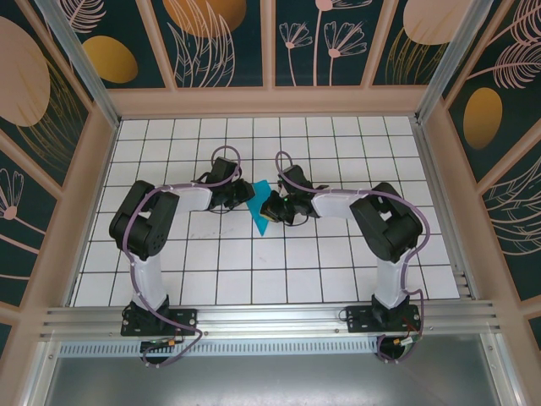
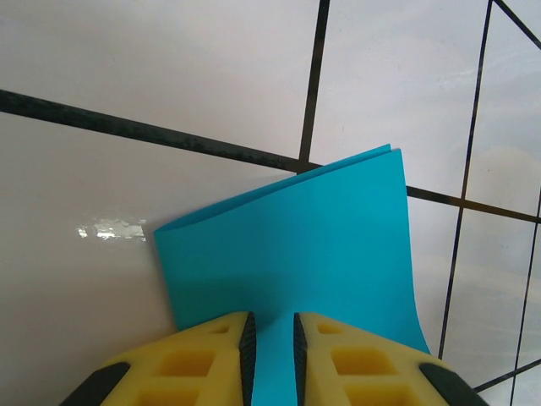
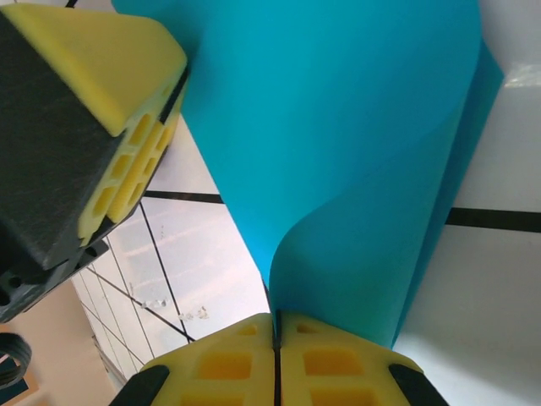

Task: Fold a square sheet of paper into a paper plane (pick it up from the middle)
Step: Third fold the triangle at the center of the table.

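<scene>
The square sheet of paper (image 1: 259, 211) is teal-blue, doubled over into two layers, and held up off the white tiles between the two grippers. In the left wrist view the sheet (image 2: 296, 245) lies spread behind my left gripper (image 2: 270, 326), whose yellow fingers stand a narrow gap apart with teal showing through it. My right gripper (image 3: 275, 320) is shut, with a curled edge of the sheet (image 3: 355, 127) pinched in the seam between its pads. Both left fingers are on the sheet's near side. From above, the left gripper (image 1: 243, 193) and right gripper (image 1: 272, 209) face each other across the paper.
The white tiled table (image 1: 321, 271) with black grid lines is walled by wooden rails and patterned panels (image 1: 224, 42). Both arm bases (image 1: 156, 317) sit on the metal rail at the near edge.
</scene>
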{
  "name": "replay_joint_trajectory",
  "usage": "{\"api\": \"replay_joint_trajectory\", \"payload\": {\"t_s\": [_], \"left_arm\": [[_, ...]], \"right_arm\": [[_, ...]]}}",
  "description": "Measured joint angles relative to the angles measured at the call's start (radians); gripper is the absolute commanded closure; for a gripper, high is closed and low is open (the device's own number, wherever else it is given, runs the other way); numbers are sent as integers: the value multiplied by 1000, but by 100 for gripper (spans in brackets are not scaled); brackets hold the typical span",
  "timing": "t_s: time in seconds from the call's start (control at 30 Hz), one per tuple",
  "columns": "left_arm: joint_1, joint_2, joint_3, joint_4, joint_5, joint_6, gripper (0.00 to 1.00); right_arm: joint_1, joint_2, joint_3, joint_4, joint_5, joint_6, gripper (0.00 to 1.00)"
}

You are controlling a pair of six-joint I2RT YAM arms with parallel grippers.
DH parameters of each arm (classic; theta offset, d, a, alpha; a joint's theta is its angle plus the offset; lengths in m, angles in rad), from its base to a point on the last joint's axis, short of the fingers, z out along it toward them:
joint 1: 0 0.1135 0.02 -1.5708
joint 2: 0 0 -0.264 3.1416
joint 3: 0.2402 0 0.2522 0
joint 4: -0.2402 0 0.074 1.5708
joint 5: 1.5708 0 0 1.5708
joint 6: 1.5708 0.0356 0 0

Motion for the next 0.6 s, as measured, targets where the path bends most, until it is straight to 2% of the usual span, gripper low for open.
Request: {"api": "replay_joint_trajectory", "payload": {"t_s": [0.6], "left_arm": [[2, 5, 3, 0, 4, 0, 77]], "right_arm": [[-2, 34, 5, 20, 0, 26, 92]]}}
